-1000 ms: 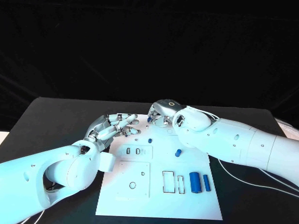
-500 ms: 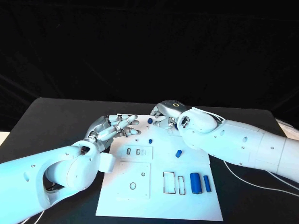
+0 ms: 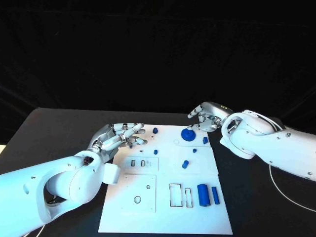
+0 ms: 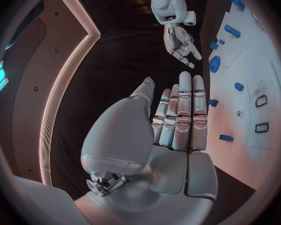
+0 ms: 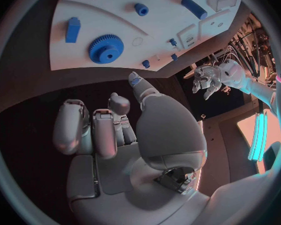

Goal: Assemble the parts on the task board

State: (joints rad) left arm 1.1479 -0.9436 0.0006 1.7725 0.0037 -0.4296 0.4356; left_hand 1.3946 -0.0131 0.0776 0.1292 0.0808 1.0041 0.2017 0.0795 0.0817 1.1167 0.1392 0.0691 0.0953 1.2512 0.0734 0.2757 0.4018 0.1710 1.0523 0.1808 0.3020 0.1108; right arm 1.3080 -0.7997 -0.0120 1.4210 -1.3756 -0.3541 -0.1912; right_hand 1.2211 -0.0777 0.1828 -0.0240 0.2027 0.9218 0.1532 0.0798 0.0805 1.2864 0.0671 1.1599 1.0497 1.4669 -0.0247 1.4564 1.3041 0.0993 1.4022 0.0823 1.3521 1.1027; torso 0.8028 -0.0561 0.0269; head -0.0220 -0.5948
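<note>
From the head camera, the white board (image 3: 165,197) lies in the middle of the black table (image 3: 51,123). The left hand (image 3: 119,137) hangs over the board's far left corner, fingers stretched out and slightly apart, holding nothing. The right hand (image 3: 206,117) hovers just off the board's far right corner, fingers curled loosely with gaps between them and nothing in them. Beside it on the board sits a blue gear (image 3: 188,134), with a small blue block (image 3: 205,139) next to it. Near the left fingers are little blue pegs, one at (image 3: 155,130) and one at (image 3: 156,151). A short blue cylinder (image 3: 186,163) lies mid-board, and near the right edge of the close end a thick blue cylinder (image 3: 203,193) lies alongside a thin blue bar (image 3: 215,195), beside some rectangular slots (image 3: 176,194).

From the left wrist, that hand's fingers (image 4: 181,116) run straight and close beside one another over the table's dark edge, the board (image 4: 265,60) just beside them. The gear (image 4: 214,64) shows there, and the right hand (image 4: 183,45) hangs beyond, fingers spread.

From the right wrist, the fingers (image 5: 93,130) are bent inward, empty, above the dark table. The board (image 5: 115,15) lies ahead with the gear (image 5: 105,48), the block (image 5: 73,29), a peg (image 5: 141,9) and a cylinder (image 5: 193,7). The left hand (image 5: 208,77) shows far off, fingers apart.
</note>
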